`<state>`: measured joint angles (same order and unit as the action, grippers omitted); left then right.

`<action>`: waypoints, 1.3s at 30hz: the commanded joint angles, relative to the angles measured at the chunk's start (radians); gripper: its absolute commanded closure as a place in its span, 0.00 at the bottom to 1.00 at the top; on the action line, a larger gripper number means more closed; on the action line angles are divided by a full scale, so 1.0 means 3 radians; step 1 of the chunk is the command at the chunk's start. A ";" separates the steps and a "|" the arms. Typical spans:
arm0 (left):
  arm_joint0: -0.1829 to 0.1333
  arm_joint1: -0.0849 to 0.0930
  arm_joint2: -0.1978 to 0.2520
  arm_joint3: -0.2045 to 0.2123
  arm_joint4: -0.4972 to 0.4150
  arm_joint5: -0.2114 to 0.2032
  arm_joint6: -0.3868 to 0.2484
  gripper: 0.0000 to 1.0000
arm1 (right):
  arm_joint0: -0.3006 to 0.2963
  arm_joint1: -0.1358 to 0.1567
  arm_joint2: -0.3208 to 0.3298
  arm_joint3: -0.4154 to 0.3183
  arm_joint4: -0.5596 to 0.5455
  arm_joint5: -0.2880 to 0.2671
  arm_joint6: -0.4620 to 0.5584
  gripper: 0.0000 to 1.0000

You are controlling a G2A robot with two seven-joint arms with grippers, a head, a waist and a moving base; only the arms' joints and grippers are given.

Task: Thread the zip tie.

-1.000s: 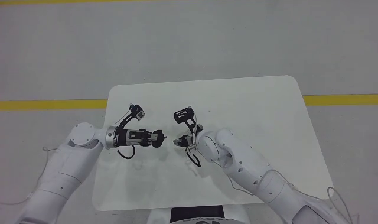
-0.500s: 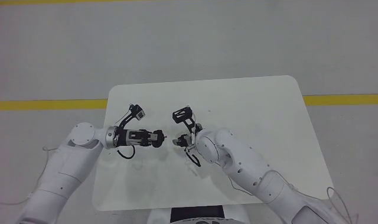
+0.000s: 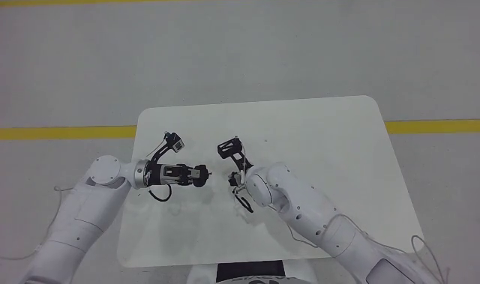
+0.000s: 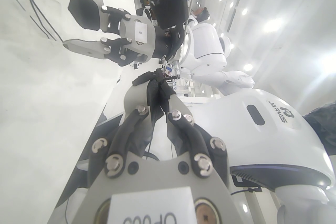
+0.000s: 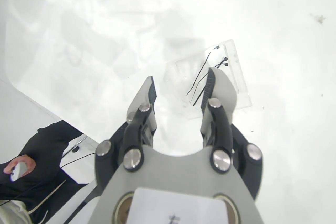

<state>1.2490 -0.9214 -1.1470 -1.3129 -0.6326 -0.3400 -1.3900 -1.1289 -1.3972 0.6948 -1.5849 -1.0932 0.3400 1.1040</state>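
A: Where's the tie [image 4: 157, 75]?
B: Pinched in my left gripper [image 4: 155, 86], jaws closed tight on it, left of centre in the top view
A: And the right?
B: My right gripper [image 5: 181, 91] hangs near it, jaws wide. Spare ties [image 5: 202, 69] lie in a clear tray [image 5: 241, 88] on the table [image 3: 337, 134]

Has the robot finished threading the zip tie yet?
Not yet. Done: the left gripper is shut on what looks like a black zip tie. In hand: the right gripper is open and empty, pointing at the clear tray of spare zip ties. Left: no closed loop shows, so the threading itself is still to do.
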 commanded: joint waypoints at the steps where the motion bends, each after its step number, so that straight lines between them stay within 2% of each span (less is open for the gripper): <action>1: 0.0000 0.0000 0.0000 0.0000 0.0000 0.0000 0.0000 1.00 | 0.0009 -0.0013 0.0002 0.0046 -0.0030 0.0000 0.0008 0.76; 11: 0.0000 0.0000 0.0000 0.0000 0.0000 0.0000 0.0000 1.00 | -0.0014 -0.0114 0.0063 0.0266 -0.0220 0.0000 0.0043 0.75; 17: 0.0000 0.0000 0.0000 0.0000 0.0000 0.0000 0.0000 1.00 | -0.0008 -0.0188 0.0090 0.0416 -0.0273 0.0000 0.0089 0.83; 25: 0.0000 0.0000 0.0000 0.0000 0.0000 0.0000 0.0000 1.00 | 0.0010 -0.0293 0.0114 0.0607 -0.0379 0.0000 0.0147 0.80; 39: 0.0000 0.0000 0.0000 0.0000 0.0000 0.0000 0.0000 1.00 | 0.0000 -0.0430 0.0173 0.0774 -0.0566 0.0000 0.0228 0.81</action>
<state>1.2490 -0.9214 -1.1470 -1.3129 -0.6326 -0.3400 -1.3900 -1.1295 -1.5241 0.7455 -1.3565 -1.2601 0.3400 1.1707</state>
